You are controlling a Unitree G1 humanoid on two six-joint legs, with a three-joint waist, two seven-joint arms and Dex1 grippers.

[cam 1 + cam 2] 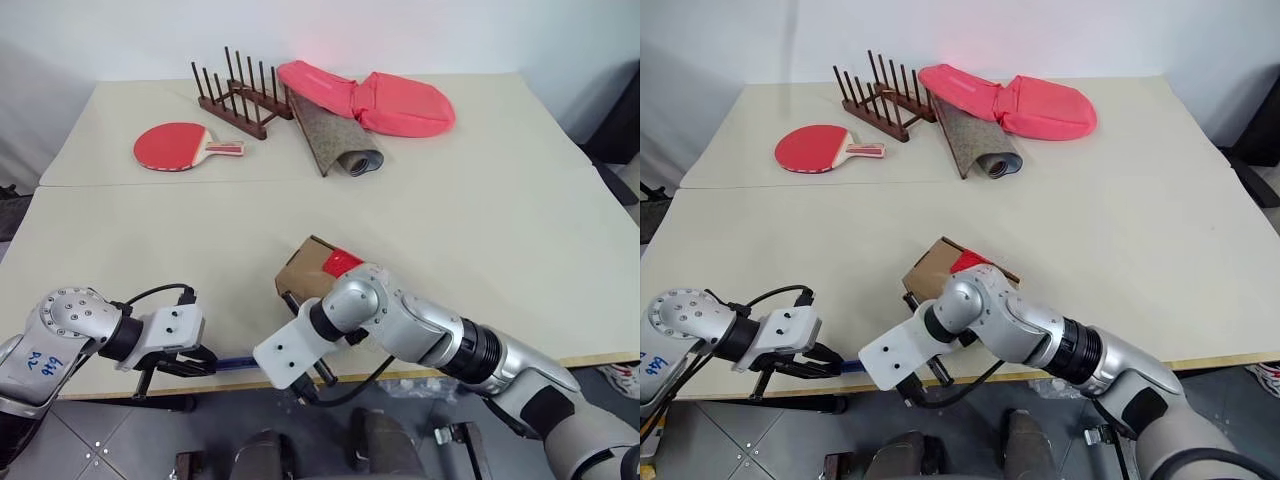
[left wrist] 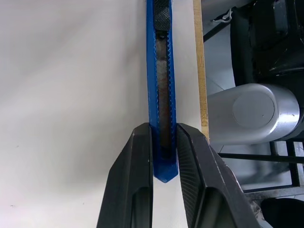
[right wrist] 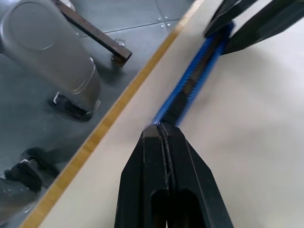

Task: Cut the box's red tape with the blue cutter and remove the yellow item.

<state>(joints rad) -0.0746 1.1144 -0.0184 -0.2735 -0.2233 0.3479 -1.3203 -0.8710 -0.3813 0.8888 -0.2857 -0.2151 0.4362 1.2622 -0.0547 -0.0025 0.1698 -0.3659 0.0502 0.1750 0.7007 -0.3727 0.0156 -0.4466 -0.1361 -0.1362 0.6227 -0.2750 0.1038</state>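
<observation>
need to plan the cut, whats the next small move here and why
Probably have the right pincer push the slider to extend the blade. The left pincer is clamped on the blue cutter at the table edge, the shut right fingertips meet its far end, and the red tape looks uncut.

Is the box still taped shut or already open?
Cannot tell for sure. The red tape sits on the box, which looks closed, but the right arm covers its near side, so whether the tape is cut stays hidden.

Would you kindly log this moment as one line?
left gripper: shut on cutter | right gripper: shut, at cutter's other end | box: on table, red tape uncut
</observation>
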